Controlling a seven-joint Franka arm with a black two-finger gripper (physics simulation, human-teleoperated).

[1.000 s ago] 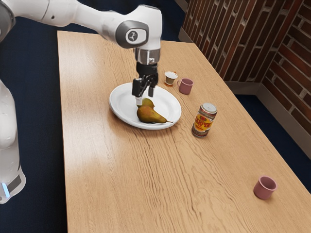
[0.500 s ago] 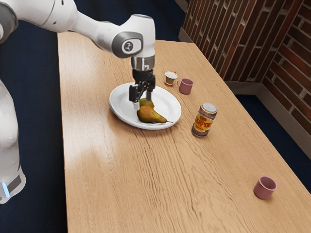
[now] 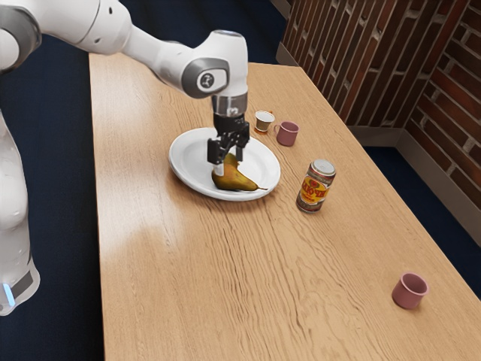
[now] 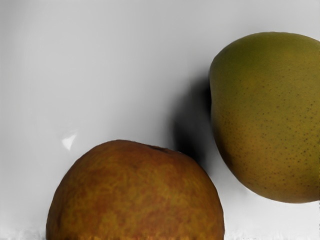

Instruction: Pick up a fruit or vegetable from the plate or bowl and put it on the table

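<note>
Gripper (image 3: 229, 166) hovered above plate (image 3: 180, 171), fingers parted, nothing grasped. Brown pear (image 3: 235, 180) lay on plate toward exterior view's five o'clock, stem toward four; greenish fruit (image 4: 270, 120) sat near it.

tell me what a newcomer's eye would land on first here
Probably the white plate on the wooden table, holding a reddish-brown pear and a greener fruit beside it. Over the fruit, the black gripper reaches down at the end of the white arm. A labelled can stands nearby, toward the exterior view's right.
</note>
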